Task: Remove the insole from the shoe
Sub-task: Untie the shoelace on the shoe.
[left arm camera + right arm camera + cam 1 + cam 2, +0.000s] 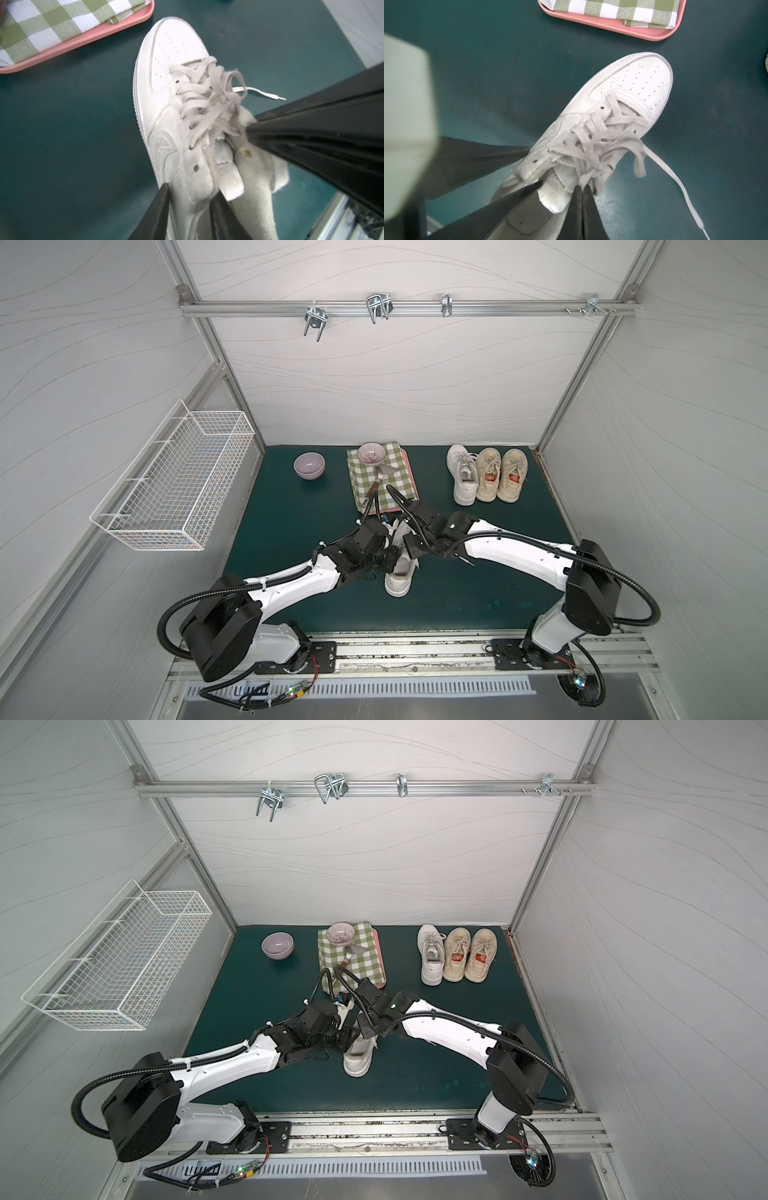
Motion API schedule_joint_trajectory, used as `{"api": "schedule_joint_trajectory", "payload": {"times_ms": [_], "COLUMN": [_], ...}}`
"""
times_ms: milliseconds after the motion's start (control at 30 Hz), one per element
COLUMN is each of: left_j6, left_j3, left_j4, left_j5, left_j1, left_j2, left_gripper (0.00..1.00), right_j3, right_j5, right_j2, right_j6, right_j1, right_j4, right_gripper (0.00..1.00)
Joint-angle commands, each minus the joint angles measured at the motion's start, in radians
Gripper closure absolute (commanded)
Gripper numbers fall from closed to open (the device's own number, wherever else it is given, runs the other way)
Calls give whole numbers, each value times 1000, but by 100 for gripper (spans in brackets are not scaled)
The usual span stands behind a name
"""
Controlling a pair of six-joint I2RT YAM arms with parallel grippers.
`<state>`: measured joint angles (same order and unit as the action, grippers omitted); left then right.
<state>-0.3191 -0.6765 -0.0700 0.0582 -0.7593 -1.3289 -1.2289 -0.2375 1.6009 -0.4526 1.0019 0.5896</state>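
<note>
A white lace-up shoe (398, 578) (358, 1063) lies mid-table between both arms, toe (172, 62) (633, 83) towards the pink tray. Inside it lies the cream mesh insole (255, 187) with a grey heel patch (527, 220). My left gripper (189, 193) straddles the shoe's side wall at the collar, one finger outside and one inside, not yet closed on it. My right gripper (582, 188) is shut, its tips together at the opposite collar edge beside the laces and tongue. I see nothing between them. Its black fingers (291, 128) reach in from the right to the shoe's edge by the laces in the left wrist view.
A pink tray (83, 39) (612, 25) with a green checked cloth (374, 485), a small bowl (371, 452) and a scraper (380, 479) sits just behind the shoe. A purple bowl (309, 465) stands back left, three other shoes (486, 475) back right. A wire basket (174, 485) hangs on the left wall.
</note>
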Motion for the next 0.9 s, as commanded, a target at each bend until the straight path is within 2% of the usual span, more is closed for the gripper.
{"api": "schedule_joint_trajectory", "payload": {"times_ms": [0, 333, 567, 633, 867], "left_j6": [-5, -18, -20, -22, -29], "left_j3": [-42, -33, -15, -14, -6], "left_j4": [21, 13, 13, 15, 12], "left_j5": [-30, -109, -156, -163, -190], "left_j1": [1, 1, 3, 4, 15], "left_j2": [-28, -11, 18, 22, 35], "left_gripper": [63, 86, 97, 100, 100], "right_j3": [29, 114, 161, 168, 203], "right_j5": [12, -43, -56, -56, -55], "right_j2": [-57, -146, -194, -204, -239], "right_j6": [8, -1, -22, -22, -28], "right_j1": [7, -1, -27, -37, -65], "right_j4": [3, 7, 9, 10, 21], "right_gripper": [100, 100, 100, 100, 100]}}
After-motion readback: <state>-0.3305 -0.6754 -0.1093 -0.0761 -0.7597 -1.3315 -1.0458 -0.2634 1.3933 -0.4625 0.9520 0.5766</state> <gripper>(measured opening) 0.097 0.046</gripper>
